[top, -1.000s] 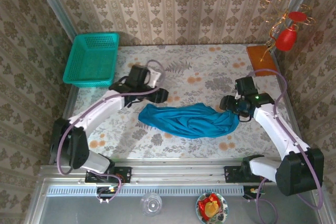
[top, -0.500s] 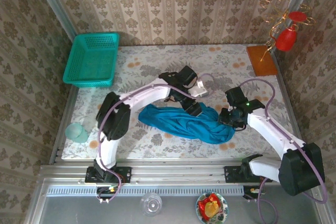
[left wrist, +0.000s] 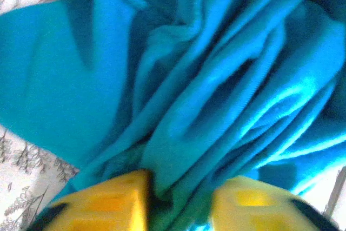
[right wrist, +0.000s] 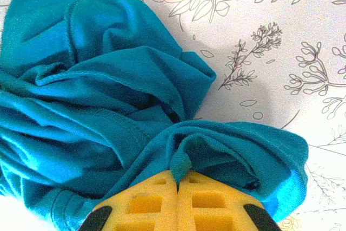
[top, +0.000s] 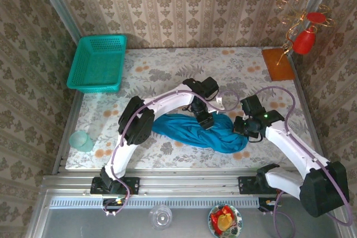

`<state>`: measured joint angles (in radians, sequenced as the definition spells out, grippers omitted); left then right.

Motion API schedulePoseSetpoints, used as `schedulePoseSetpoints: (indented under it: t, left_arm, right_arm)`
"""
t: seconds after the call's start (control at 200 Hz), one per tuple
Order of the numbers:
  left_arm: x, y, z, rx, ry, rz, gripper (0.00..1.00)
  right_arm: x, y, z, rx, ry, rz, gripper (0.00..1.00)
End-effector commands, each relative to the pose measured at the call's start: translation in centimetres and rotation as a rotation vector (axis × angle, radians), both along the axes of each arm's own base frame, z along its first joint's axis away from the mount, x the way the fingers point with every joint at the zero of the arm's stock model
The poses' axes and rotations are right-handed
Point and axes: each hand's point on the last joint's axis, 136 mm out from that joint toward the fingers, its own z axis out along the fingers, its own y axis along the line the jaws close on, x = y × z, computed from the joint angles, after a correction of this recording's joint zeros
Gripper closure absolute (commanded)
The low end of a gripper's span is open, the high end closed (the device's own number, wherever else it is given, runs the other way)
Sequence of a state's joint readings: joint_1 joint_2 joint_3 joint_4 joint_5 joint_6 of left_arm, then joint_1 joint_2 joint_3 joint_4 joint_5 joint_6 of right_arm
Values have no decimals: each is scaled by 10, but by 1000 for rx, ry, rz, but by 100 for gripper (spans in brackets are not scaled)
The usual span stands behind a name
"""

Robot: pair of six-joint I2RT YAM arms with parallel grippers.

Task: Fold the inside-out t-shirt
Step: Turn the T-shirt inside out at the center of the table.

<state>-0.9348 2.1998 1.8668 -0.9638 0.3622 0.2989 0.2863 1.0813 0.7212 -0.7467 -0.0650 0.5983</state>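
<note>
The inside-out t-shirt lies crumpled in a long teal heap across the middle of the flowered table. My left gripper is down on its upper middle. In the left wrist view its yellow pads stand a little apart, with a bunched fold of the t-shirt filling the space between them. My right gripper sits at the heap's right end. In the right wrist view its jaws are pressed together, pinching a hem fold of the t-shirt.
A green mesh basket stands at the back left corner. A brown board with a red ornament is at the back right. A pale green cup sits at the table's left edge. The table is bare behind the shirt.
My left arm swung from near the basket to the shirt's middle and narrowed its jaws on cloth. My right gripper closed on the shirt's right end, bunching it inward.
</note>
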Motion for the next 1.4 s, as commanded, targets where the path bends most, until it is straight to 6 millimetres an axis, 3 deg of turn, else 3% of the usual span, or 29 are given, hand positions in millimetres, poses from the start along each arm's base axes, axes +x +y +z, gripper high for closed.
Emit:
schedulePoseSetpoints:
  t: [0.0, 0.14, 0.275, 0.4, 0.43, 0.54, 0.625, 0.695, 0.825, 0.94, 1.0, 1.07, 1.16, 1.23, 1.395]
  left_arm:
    - [28, 13, 23, -30, -63, 105, 85]
    - [74, 40, 88, -232, -114, 335, 100]
    - [107, 89, 155, -434, -129, 544, 100]
    - [112, 134, 214, -626, -116, 656, 100]
    - [118, 154, 225, -664, -123, 705, 100]
    - [111, 201, 249, -755, -116, 813, 100]
    - [101, 235, 248, -769, -115, 903, 100]
    - [89, 256, 234, -745, -102, 967, 100]
    - [69, 277, 183, -655, -35, 1060, 100]
    - [62, 275, 131, -598, 76, 1107, 100]
    - [61, 271, 110, -571, 113, 1119, 100]
    - [63, 268, 93, -545, 129, 1131, 100]
    - [67, 264, 80, -507, 127, 1129, 100]
    - [69, 260, 78, -487, 121, 1112, 100]
    - [80, 259, 79, -439, 62, 1112, 99]
  right_arm:
    - [8, -6, 24, -43, -55, 3, 100]
    - [28, -12, 60, -97, -149, 5, 100]
    - [52, -19, 103, -143, -243, 10, 100]
    - [68, -29, 148, -177, -329, 6, 100]
    - [71, -32, 158, -185, -348, 3, 100]
    - [72, -45, 179, -201, -389, -18, 100]
    - [69, -55, 175, -208, -378, -36, 100]
    - [66, -63, 161, -208, -343, -52, 100]
    - [60, -74, 123, -188, -259, -91, 100]
    - [57, -74, 83, -183, -134, -98, 100]
    - [56, -71, 71, -175, -87, -100, 87]
    - [55, -67, 70, -187, -88, -94, 68]
    - [56, -52, 80, -184, -127, -60, 62]
    - [57, -29, 86, -167, -156, -1, 61]
    - [56, 56, 85, -40, -200, 229, 59]
